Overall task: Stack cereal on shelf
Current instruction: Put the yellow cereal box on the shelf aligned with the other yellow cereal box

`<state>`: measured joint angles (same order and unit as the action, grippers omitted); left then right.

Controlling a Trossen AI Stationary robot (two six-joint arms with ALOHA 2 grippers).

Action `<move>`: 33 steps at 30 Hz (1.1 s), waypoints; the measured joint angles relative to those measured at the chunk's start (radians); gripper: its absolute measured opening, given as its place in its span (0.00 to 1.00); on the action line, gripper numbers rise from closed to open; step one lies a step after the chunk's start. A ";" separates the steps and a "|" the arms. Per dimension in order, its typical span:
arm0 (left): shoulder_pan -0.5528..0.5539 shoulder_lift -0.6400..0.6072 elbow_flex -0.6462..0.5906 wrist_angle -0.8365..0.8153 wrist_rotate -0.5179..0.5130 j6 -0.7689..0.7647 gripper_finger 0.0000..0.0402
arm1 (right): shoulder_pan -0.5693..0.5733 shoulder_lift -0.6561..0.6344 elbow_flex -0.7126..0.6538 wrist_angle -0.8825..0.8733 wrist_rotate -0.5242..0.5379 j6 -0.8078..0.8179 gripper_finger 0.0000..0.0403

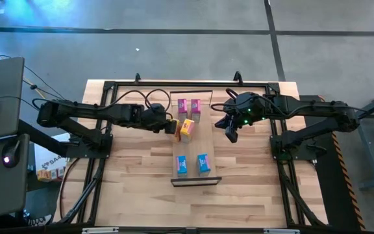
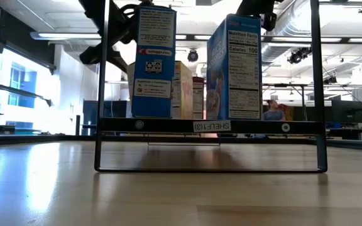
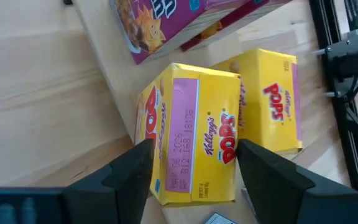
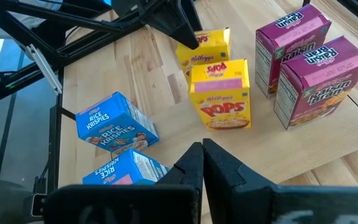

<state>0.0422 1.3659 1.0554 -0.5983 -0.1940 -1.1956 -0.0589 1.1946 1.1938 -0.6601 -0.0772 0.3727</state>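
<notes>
The shelf (image 1: pixel 194 146) is a pale plank running from the far side toward the near side. Two pink boxes (image 1: pixel 189 106) stand at its far end and two light blue boxes (image 1: pixel 193 164) at its near end. One yellow box (image 1: pixel 187 129) stands upright mid-shelf. A second yellow box (image 3: pixel 194 140) sits at the shelf's left edge, between the fingers of my left gripper (image 3: pixel 194 149), which reaches in from the table's left. My right gripper (image 1: pixel 231 133) hovers shut to the right of the shelf, touching nothing. My left gripper pinches the second yellow box between its two fingers, one finger (image 3: pixel 140 158) on the printed wide face and the other on the opposite side (image 3: pixel 236 146). It comes in slanting steeply down from the table's left. Whether the box's base rests on the shelf cannot be told.
Black metal frames close the shelf at its near end (image 2: pixel 209 125) and far end (image 1: pixel 192 91). Free plank lies between the yellow and blue boxes (image 1: pixel 193 148). Open tabletop (image 1: pixel 141 175) flanks the shelf on both sides. A person (image 2: pixel 271 112) stands far back in the room.
</notes>
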 joint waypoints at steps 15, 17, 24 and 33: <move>0.000 -0.001 -0.001 0.073 0.037 0.063 0.56 | 0.000 0.000 0.000 0.019 0.003 0.000 0.00; 0.003 -0.001 -0.001 0.073 0.037 0.076 0.56 | 0.000 0.000 0.000 0.028 0.003 0.000 0.00; 0.058 -0.055 -0.001 0.031 0.038 0.217 0.56 | 0.000 0.000 0.000 0.037 0.002 0.004 0.00; 0.127 -0.255 -0.001 0.012 -0.072 0.580 0.53 | 0.000 0.000 0.000 0.039 -0.001 0.011 0.00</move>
<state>0.1688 1.1113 1.0546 -0.5859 -0.2655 -0.6158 -0.0589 1.1946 1.1938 -0.6207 -0.0784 0.3840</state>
